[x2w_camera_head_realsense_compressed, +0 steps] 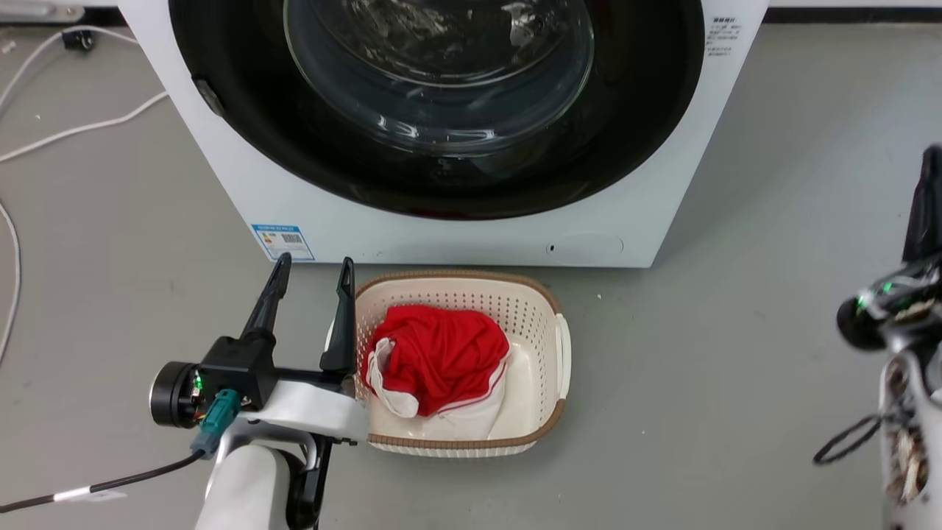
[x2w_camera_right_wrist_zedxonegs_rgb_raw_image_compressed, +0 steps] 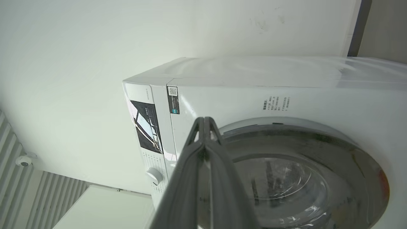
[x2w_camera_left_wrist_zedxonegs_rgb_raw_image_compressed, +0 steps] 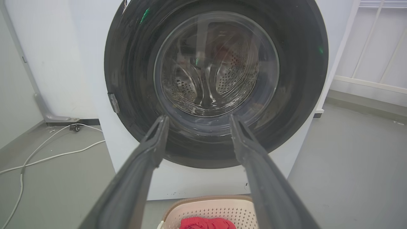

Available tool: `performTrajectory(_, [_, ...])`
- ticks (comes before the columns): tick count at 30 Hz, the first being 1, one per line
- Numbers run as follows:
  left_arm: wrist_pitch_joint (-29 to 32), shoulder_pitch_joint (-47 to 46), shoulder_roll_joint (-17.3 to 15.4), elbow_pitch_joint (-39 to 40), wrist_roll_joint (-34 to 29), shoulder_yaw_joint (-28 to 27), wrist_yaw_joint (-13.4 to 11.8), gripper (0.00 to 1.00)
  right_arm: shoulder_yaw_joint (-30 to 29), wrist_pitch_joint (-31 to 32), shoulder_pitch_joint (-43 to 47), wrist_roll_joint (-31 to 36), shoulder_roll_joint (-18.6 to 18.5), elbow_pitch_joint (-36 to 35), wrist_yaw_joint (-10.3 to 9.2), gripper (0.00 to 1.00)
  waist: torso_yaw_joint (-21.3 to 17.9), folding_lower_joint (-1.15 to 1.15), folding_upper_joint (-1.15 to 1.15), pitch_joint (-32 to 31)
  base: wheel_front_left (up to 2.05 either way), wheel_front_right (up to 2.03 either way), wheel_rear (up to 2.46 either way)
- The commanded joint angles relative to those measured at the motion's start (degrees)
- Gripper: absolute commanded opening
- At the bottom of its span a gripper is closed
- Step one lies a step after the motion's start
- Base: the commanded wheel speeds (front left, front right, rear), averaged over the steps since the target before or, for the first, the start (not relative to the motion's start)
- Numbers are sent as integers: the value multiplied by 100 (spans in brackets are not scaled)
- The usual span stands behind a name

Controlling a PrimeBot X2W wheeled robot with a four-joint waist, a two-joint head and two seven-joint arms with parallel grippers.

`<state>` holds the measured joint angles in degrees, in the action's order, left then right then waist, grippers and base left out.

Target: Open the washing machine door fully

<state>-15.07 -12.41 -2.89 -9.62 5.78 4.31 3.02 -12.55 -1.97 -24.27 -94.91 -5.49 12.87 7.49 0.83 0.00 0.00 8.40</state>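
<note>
Black washing machine door is sitting closed; your left gripper is hovering before it, spread wide, and your right gripper is pressing its fingers together.

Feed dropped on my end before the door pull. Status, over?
Status: left tool open, empty, short of the washing machine door; right tool shut, empty. Door closed. Low in front of it: laundry basket.

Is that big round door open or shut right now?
Shut: the door lies flush against the machine, with no gap showing at its rim.
</note>
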Motion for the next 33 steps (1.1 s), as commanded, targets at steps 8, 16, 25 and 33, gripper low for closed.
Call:
performTrajectory(8, [-14,-337,3,146,5,13,14,100,359,775,-1568,-171,-845,1100,0,0,31,0,0,529,0,0,0])
performTrajectory(16, [-14,-610,3,377,9,66,-12,100,1250,1831,-3342,178,-1612,2430,-1,0,150,0,0,1044,0,0,0])
performTrajectory(25, [-14,-824,4,672,8,159,-48,100,2034,2532,-4596,726,-1648,3530,0,0,223,0,0,1446,0,0,0])
performTrajectory(33, [-14,-953,4,780,22,245,-50,100,2306,2591,-5214,1089,-1502,4107,0,0,299,0,0,1748,0,0,0])
